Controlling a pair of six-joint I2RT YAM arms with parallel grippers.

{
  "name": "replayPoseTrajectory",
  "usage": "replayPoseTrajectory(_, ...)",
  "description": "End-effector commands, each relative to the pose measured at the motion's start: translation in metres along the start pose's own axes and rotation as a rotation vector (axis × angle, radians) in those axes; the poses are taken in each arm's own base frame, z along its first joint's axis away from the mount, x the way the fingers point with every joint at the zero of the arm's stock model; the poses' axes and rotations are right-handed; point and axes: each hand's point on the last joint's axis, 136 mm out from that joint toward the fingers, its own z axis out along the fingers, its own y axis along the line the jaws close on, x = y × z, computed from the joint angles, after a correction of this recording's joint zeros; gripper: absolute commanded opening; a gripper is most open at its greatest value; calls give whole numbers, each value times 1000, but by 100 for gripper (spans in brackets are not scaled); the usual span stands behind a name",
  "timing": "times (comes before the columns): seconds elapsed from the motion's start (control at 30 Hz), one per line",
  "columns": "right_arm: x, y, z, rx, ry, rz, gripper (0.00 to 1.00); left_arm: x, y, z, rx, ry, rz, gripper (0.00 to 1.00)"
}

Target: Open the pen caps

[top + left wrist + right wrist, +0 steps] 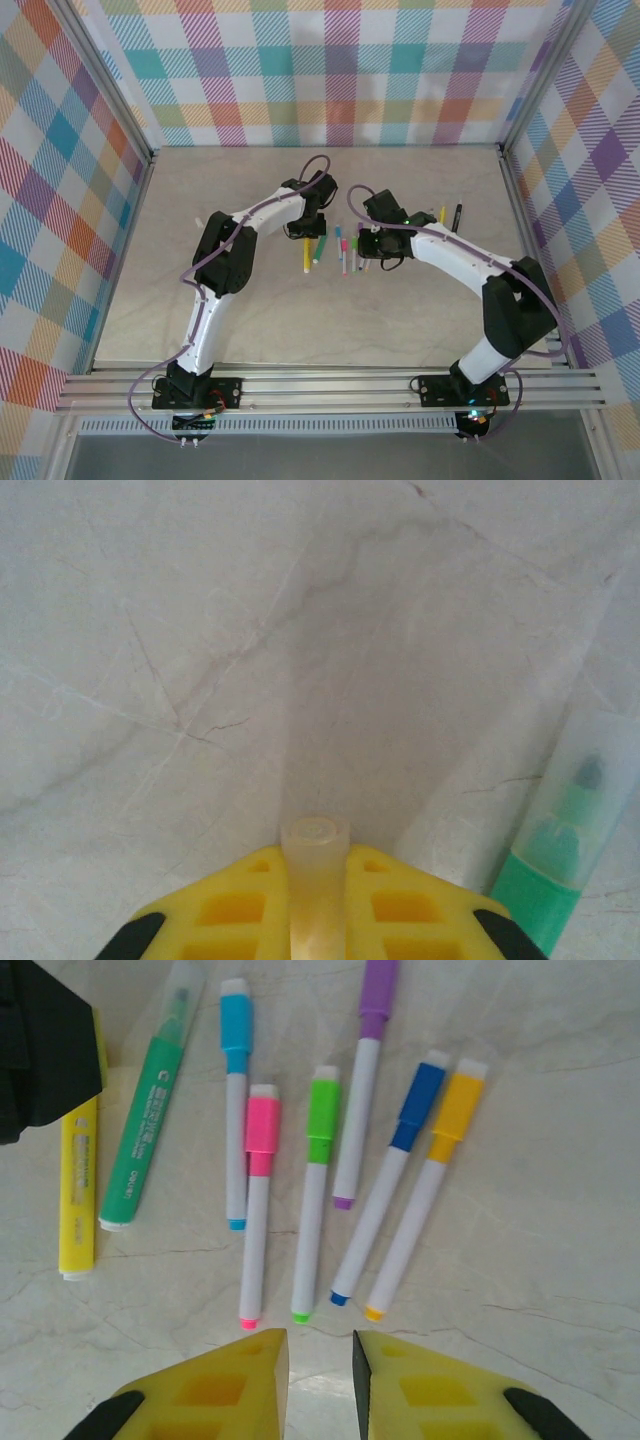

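The yellow highlighter's (78, 1190) far end is hidden behind the left gripper (317, 865), whose fingers are pinched on a clear cap (315, 832) just left of the green highlighter (140, 1120). To that highlighter's right, six white-barrelled pens (310, 1230) lie side by side, long axes running away from the right wrist camera, coloured caps (262, 1120) at the far end. Both arms bend inward at the elbow, and the right gripper (320, 1360) hangs by the pens' tail ends, its fingers a narrow gap apart and empty.
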Motion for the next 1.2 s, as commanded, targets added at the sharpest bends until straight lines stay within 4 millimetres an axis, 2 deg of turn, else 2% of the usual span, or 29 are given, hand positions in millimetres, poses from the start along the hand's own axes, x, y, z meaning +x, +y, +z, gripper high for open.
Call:
replayPoseTrajectory(0.0,-1,25,6,-103,21,8,26,1,20,1,-48,19,-2,7)
replayPoseTrajectory(0.1,0,38,14,-156,41,11,25,-5,28,-6,-58,1,-14,0)
replayPoseTrajectory(0.23,-2,60,24,-251,63,24,24,-11,33,-18,-38,-9,-38,0)
replayPoseTrajectory(0.33,-5,79,30,-350,71,37,27,-17,32,-35,3,-27,-56,0)
replayPoseTrajectory(0.5,-9,109,33,-521,93,41,41,-26,28,-66,70,-66,-78,0)
replayPoseTrajectory(0.7,-17,140,23,-710,92,29,56,-30,17,-95,180,-83,-109,0)
replayPoseTrajectory(0.83,-23,153,16,-790,83,26,59,-31,7,-107,251,-82,-130,0)
replayPoseTrajectory(1.03,-29,161,17,-822,86,27,59,-30,-8,-118,347,-68,-161,0)
replayPoseTrajectory(1.17,-35,164,23,-813,90,36,54,-30,-10,-121,365,-72,-167,0)
